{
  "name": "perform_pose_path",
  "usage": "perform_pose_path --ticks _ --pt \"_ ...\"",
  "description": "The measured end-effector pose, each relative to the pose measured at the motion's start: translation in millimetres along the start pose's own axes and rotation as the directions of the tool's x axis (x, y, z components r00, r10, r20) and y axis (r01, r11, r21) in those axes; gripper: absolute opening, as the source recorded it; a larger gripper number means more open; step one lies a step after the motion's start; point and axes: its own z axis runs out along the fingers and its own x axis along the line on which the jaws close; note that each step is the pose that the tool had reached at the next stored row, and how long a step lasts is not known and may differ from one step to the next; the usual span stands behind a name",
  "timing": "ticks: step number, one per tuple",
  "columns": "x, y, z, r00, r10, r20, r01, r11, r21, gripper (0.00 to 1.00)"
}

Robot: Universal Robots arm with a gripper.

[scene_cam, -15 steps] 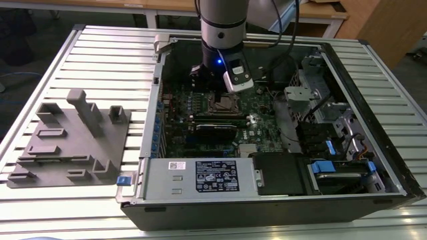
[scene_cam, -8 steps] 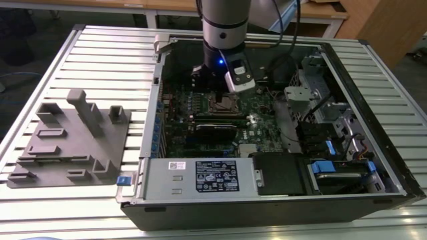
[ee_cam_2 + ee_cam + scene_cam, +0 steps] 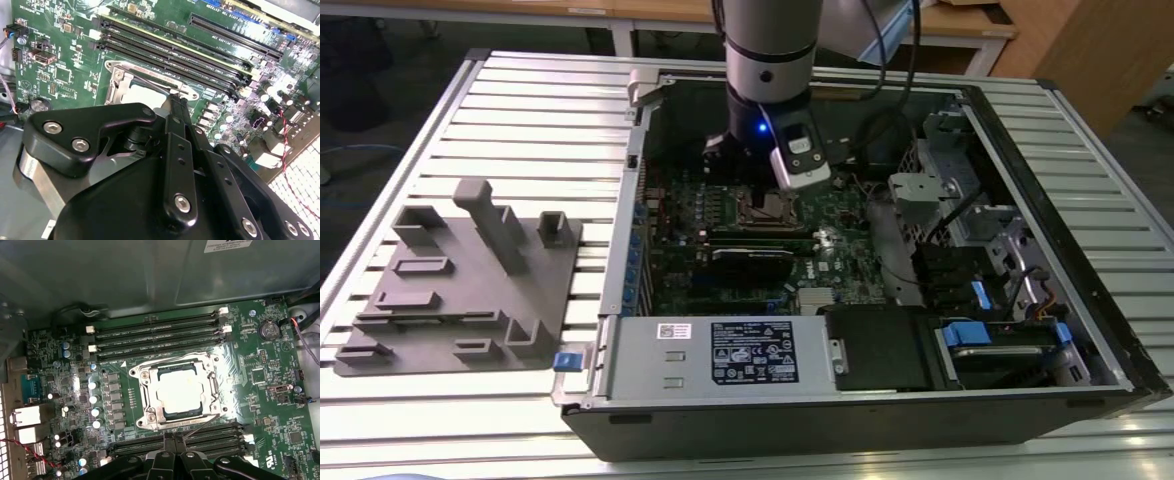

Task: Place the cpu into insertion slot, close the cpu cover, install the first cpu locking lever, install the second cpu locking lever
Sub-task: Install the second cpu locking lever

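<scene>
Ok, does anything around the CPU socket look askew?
One thing: a thin locking lever angles off the corner of the cpu cover toward the gripper rather than lying along its edge. The cover itself sits flat over the cpu.

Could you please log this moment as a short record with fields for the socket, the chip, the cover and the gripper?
setting: open computer case on a slatted metal table
board: green circuit board
insertion slot: square metal-rimmed socket between the black memory slots
cpu: flat silver-grey square chip, seated in the socket
cpu cover: thin silver metal frame plate, lying flat around the chip
locking lever: thin wire near one socket edge, angled toward the gripper
gripper: black gripper, jaws shut, just beside the socket
</scene>
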Motion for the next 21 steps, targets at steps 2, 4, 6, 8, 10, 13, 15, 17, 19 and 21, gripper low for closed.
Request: perform_pose_path --ticks 2,4,6,8,10,13,15,17,19,21 --pt "0.1 -1.0 0.8 1.0000 0.000 0.0000 0.000 1.0000 0.0002 0.11" --pt "0.3 -1.9 1.4 1.0000 0.000 0.0002 0.000 1.0000 0.0007 0.11" --pt "0.6 -2.8 1.9 1.0000 0.000 0.0002 0.000 1.0000 0.0018 0.11" --pt "0.9 -3.7 2.5 1.0000 -0.001 0.0004 0.001 1.0000 0.0026 0.11" --pt "1.4 -4.4 3.0 1.0000 -0.001 0.0006 0.001 1.0000 0.0034 0.11" --pt "2.4 -5.0 5.2 1.0000 -0.001 0.0006 0.001 1.0000 0.0035 0.11" --pt "3.2 -5.6 8.3 1.0000 -0.001 0.0006 0.001 1.0000 0.0035 0.11" --pt "3.6 -6.3 11.7 1.0000 -0.001 0.0005 0.001 1.0000 0.0032 0.11" --pt "4.0 -7.4 15.2 1.0000 -0.001 0.0005 0.001 1.0000 0.0032 0.11" --pt "4.8 -8.9 18.8 1.0000 -0.001 0.0005 0.001 1.0000 0.0031 0.11"
